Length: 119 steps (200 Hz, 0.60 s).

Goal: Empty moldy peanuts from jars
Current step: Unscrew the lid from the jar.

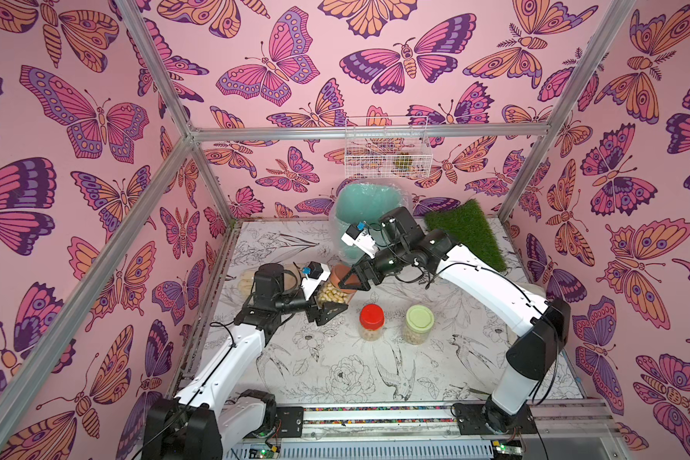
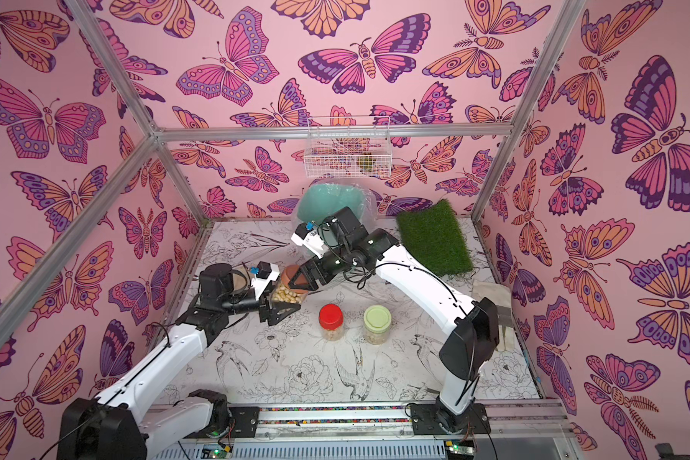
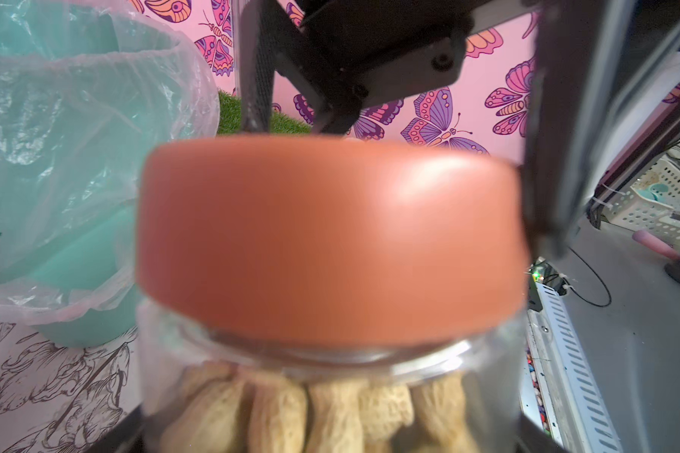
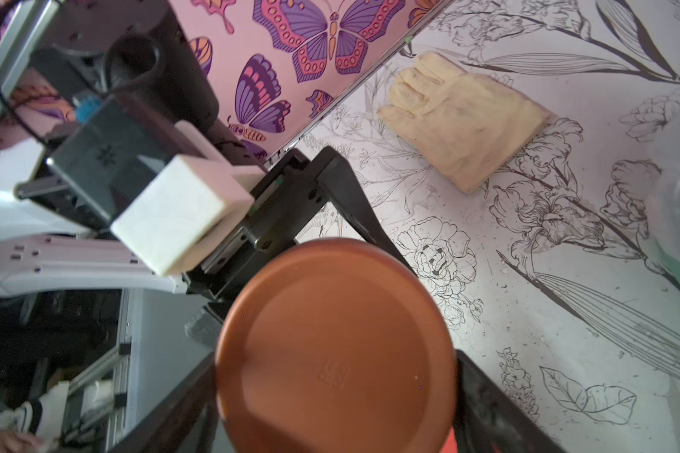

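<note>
Toward the left edge of the printed table (image 1: 335, 378), clutched tilted by the left gripper (image 1: 328, 304): clear cylindrical jar (image 3: 330, 355) of pale beige moldy peanuts (image 1: 332, 296). Pinched at its round brown lid (image 4: 334, 353) by the right gripper (image 1: 349, 280). Might spin under twisting, or spill short of the mint-green lined bin (image 1: 359, 199).

Left arm (image 1: 232, 350) and right arm (image 1: 490, 294): white link shells, black joint housings, thin black cables routed ext. along links. Wrist cam (image 1: 315, 270): black module on white bracket w/ blue connector. All gripper fingers (image 1: 329, 312): black, triangular, screw-fastened.
</note>
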Each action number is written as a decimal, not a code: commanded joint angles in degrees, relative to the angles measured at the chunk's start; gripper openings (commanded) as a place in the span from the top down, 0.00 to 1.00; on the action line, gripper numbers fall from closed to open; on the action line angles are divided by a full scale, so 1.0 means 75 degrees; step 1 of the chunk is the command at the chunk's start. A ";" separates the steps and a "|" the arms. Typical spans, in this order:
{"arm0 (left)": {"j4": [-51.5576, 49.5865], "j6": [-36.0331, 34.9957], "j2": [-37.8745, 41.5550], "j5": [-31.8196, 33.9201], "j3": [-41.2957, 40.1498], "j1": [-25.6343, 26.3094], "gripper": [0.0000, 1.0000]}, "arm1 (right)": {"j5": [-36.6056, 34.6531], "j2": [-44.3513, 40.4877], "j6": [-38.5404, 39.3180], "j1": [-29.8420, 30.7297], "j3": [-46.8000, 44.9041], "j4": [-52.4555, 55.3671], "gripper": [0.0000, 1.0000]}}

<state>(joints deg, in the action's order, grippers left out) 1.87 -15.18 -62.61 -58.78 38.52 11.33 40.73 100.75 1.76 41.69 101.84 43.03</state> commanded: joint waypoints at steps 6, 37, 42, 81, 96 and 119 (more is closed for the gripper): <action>0.0052 0.0184 0.0183 -0.0210 0.0170 -0.0105 1.00 | 0.0331 0.0027 0.2183 -0.0145 0.0236 0.0911 0.56; 0.0024 0.0191 0.0180 -0.0248 0.0200 -0.0100 1.00 | 0.0507 0.0189 0.2833 -0.0226 0.0339 0.1036 0.39; 0.0030 0.0196 0.0177 -0.0248 0.0203 -0.0097 1.00 | 0.0521 0.0212 0.2818 -0.0227 0.0390 0.1037 0.35; 0.0025 0.0184 0.0168 -0.0242 0.0184 -0.0103 1.00 | 0.0909 0.0289 0.2076 -0.0227 0.0654 0.0837 0.09; 0.0025 0.0184 0.0165 -0.0247 0.0192 -0.0095 1.00 | 0.0919 0.0307 0.1806 -0.0231 0.0681 0.0788 0.02; 0.0026 0.0161 0.0168 -0.0247 0.0172 -0.0105 1.00 | 0.0927 0.0403 0.1529 -0.0228 0.0786 0.0931 0.01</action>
<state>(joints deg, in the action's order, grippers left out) 0.75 -14.74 -62.41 -59.75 38.52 10.92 46.02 102.67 15.92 40.36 105.30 47.66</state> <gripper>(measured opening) 0.879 0.991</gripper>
